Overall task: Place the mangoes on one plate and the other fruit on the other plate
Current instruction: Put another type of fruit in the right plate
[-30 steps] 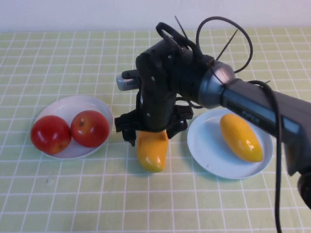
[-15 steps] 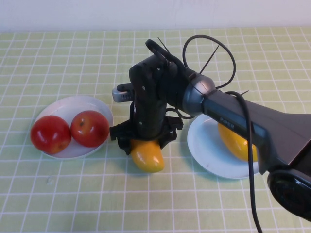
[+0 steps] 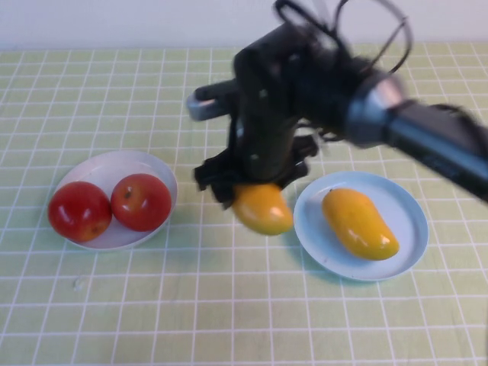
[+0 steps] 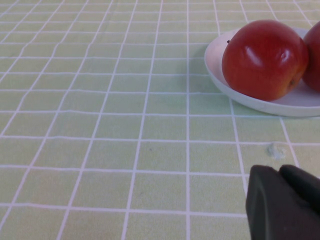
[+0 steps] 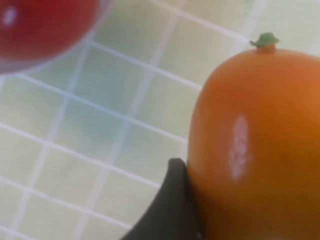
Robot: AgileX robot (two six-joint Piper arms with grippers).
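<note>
While two apples [image 3: 110, 206] share one plate [image 3: 156, 169], right pincer [image 3: 255, 191] grips one of two mangoes [image 3: 263, 210]; left pincer [image 4: 282, 202] closed.

Right pincer [image 3: 255, 185], blurred, seemingly grips mango [image 3: 263, 208] above tablecloth [image 3: 229, 305].

— What are you seeing besides the fruit and plates?
— You're looking at a green checked tablecloth [image 3: 114, 305] covering the table, with a white wall [image 3: 114, 23] running along behind it.
</note>
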